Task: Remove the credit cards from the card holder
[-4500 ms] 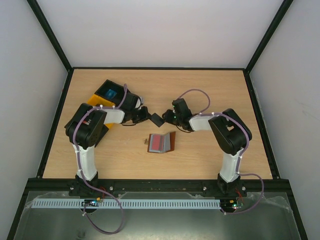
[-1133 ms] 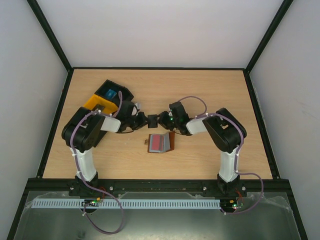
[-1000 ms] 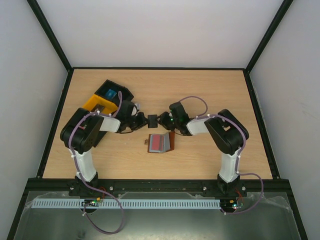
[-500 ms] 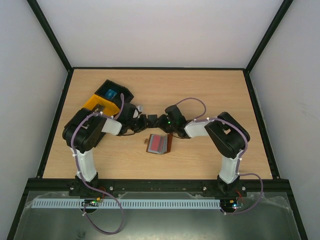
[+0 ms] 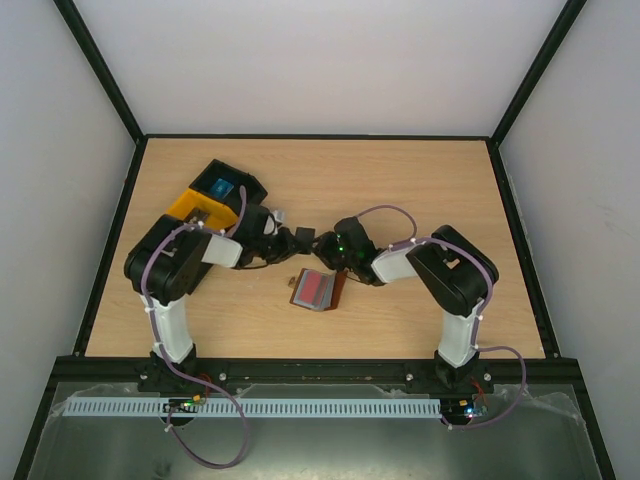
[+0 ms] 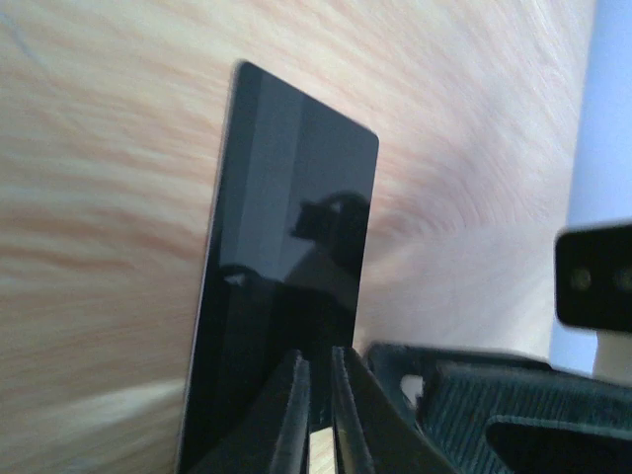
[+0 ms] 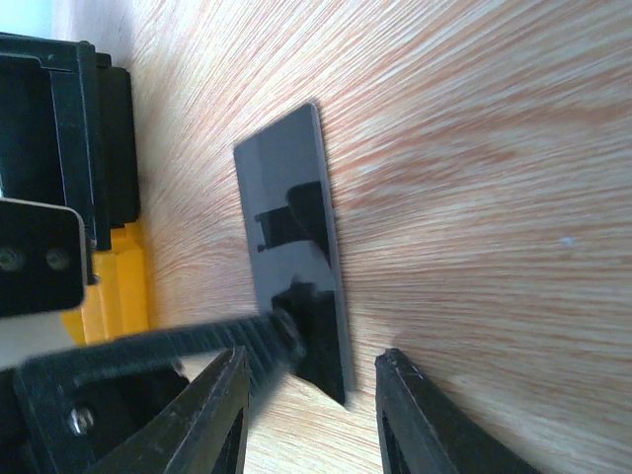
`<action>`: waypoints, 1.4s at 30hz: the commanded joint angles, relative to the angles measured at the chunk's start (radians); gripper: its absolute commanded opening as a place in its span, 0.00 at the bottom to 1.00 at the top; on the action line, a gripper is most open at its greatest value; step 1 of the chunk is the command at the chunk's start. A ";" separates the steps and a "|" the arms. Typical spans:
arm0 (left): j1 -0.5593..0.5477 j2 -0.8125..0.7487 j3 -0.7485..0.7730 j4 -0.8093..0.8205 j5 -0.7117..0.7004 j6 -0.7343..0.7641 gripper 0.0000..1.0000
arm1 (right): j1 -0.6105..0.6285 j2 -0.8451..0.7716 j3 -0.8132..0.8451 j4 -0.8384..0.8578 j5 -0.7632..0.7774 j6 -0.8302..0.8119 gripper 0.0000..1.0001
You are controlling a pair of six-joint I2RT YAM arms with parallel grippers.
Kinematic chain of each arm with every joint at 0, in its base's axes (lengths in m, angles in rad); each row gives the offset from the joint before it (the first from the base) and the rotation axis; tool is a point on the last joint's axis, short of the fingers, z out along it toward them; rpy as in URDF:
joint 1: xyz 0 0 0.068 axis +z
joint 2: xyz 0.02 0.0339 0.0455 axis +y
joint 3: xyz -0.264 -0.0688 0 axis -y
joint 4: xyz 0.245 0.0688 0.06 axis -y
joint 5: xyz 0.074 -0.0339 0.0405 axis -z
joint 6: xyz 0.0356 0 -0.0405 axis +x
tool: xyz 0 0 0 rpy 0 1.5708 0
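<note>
Card holder (image 5: 341, 287): lay open on the bench (image 5: 430, 190), near the middle, just on the near side of both pincers. Brown cover showed along its right edge, with a small tab at its left edge. Right half looked narrow from above; could not tell whether raised.
Red card (image 5: 313, 288): sat face up in the holder's left half, covering most of that pocket. Touched by neither pincer.
Grey card (image 6: 286, 286): was out of the holder, dark and glossy, with its long side upright in the left wrist view. Lay flat on bare wood just beyond the holder.
Left pincer (image 6: 316, 375): was slightly open over the grey card, fingertips at its lower part, not gripping it.
Right pincer (image 7: 313, 365): stood partly wide and held nothing. Fingers (image 7: 212, 425) were set one to each side of the grey card's nearest corner, with wood showing in both gaps.
Pincers together: met tip to tip just beyond the holder, the left reaching in from the left and the right from the right.
Yellow bin (image 5: 192, 206): stood at the far left of the bench, close beside the left arm. Also showed as a yellow strip at the left of the right wrist view.
Black bin (image 5: 240, 182): stood against the yellow bin's far side, with something blue inside.
</note>
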 commanded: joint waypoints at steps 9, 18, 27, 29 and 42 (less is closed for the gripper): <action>0.080 0.003 0.128 -0.332 -0.149 0.153 0.19 | 0.004 -0.007 0.039 -0.153 0.107 -0.046 0.37; 0.028 0.057 0.086 -0.269 -0.121 0.109 0.18 | -0.011 -0.051 0.031 -0.189 0.187 -0.096 0.37; -0.090 -0.021 0.029 -0.195 -0.063 0.003 0.18 | -0.077 -0.135 -0.049 -0.167 0.168 -0.150 0.37; -0.079 -0.068 0.056 -0.267 -0.098 0.036 0.20 | -0.087 -0.145 -0.055 -0.141 0.136 -0.187 0.37; 0.075 -0.155 0.119 -0.467 -0.255 0.183 0.15 | -0.083 -0.091 0.008 -0.169 0.041 -0.251 0.36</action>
